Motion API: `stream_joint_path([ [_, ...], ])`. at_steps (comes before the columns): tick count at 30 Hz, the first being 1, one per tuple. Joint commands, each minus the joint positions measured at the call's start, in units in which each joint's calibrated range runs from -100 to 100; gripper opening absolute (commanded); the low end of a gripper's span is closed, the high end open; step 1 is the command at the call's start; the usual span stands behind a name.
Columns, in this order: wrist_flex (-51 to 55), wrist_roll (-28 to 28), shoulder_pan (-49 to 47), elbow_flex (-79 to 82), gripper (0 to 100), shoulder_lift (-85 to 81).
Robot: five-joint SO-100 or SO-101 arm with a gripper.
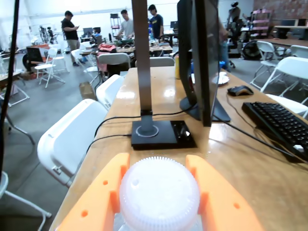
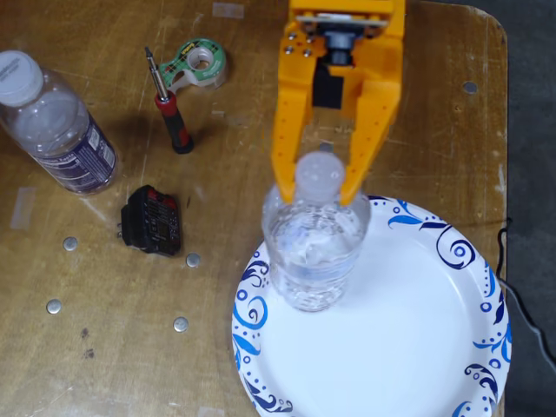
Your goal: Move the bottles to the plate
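My orange gripper (image 2: 318, 189) is shut on the white cap and neck of the small clear unlabelled bottle (image 2: 311, 252). The bottle is held upright over the left part of the white plate with blue swirls (image 2: 408, 347); I cannot tell whether its base touches the plate. In the wrist view the cap (image 1: 159, 195) fills the gap between the two fingers of the gripper (image 1: 158, 162). The larger bottle with a dark blue label (image 2: 61, 130) stands on the wooden table at the far left, well away from the plate.
In the fixed view a green tape dispenser (image 2: 198, 65), a red-handled tool (image 2: 169, 113) and a black block (image 2: 152, 219) lie left of the gripper, with small metal discs scattered. The wrist view shows a monitor (image 1: 199, 57), a stand base (image 1: 161, 134) and a keyboard (image 1: 281, 125).
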Motion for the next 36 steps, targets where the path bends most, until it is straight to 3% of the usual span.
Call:
stream_joint_path([
  [1, -0.6, -0.3, -4.6, 1.9, 9, -3.8],
  [10, -0.7, -2.1, -12.6, 4.5, 9, -2.5],
  [25, -1.2, -1.9, -16.6, 8.3, 9, -0.2],
  [36, -17.0, -0.8, -16.5, 11.2, 10, 8.5],
])
